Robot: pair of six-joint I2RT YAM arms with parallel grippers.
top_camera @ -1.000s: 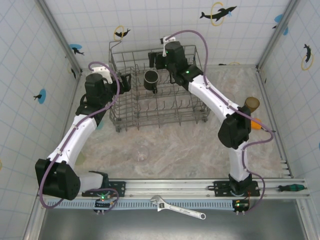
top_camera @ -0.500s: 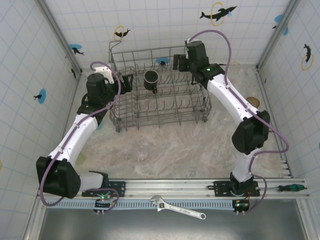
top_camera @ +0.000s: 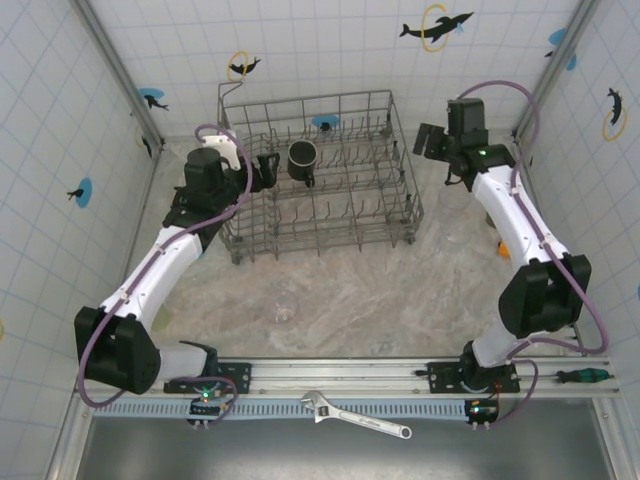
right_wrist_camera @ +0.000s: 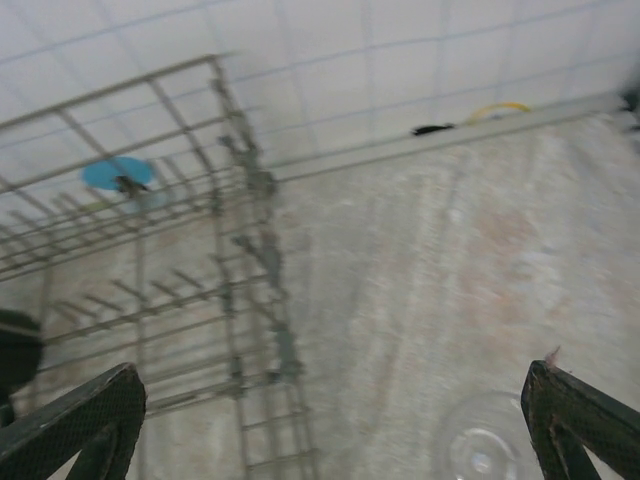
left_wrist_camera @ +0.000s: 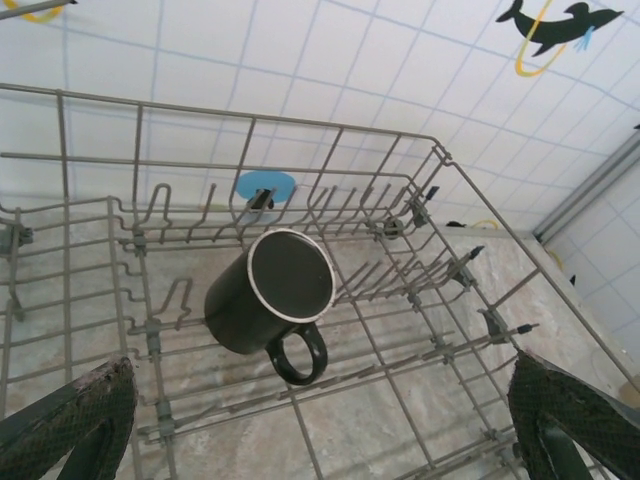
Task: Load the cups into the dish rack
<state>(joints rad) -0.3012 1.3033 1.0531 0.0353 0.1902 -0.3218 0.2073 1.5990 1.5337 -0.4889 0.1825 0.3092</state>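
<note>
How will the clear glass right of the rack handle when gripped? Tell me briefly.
The clear glass appears to stand upright, mouth up, on the table, so a push high on its wall might tip it. Its smooth transparent wall looks slippery and probably fragile. It seems light for its size.
</note>
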